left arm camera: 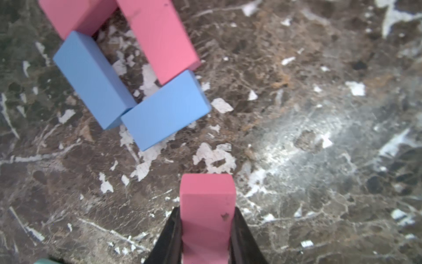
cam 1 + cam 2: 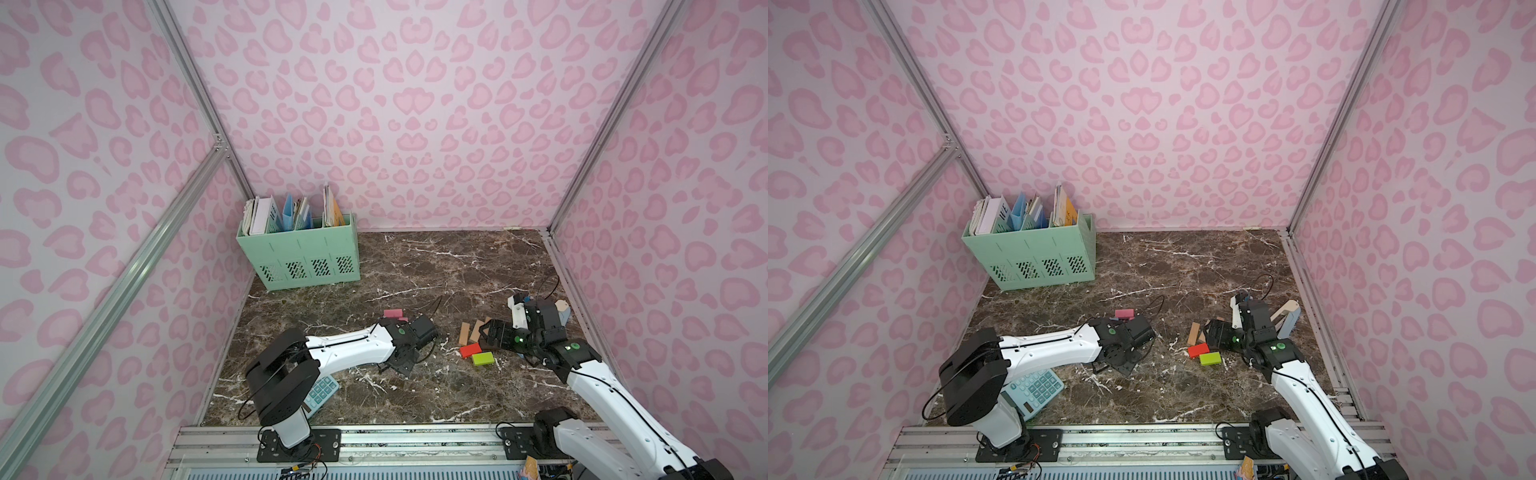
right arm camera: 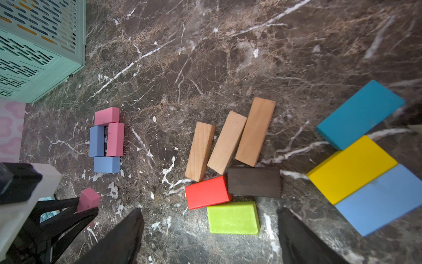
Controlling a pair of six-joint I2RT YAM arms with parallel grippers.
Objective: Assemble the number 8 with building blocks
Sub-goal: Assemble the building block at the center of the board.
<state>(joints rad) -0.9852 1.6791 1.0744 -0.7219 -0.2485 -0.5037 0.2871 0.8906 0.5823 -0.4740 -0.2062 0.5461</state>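
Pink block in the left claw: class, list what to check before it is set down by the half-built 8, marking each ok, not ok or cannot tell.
1. Grip: left claw shut on pink block: ok.
2. First ring: four-block loop closed, two pink, two light blue: ok.
3. Landing spot: marble tabletop beside the loop's end block bare: ok.
4. Other arm: right claw away from the loop, open over the green block: ok.
5. Held block's height off the table: cannot tell.
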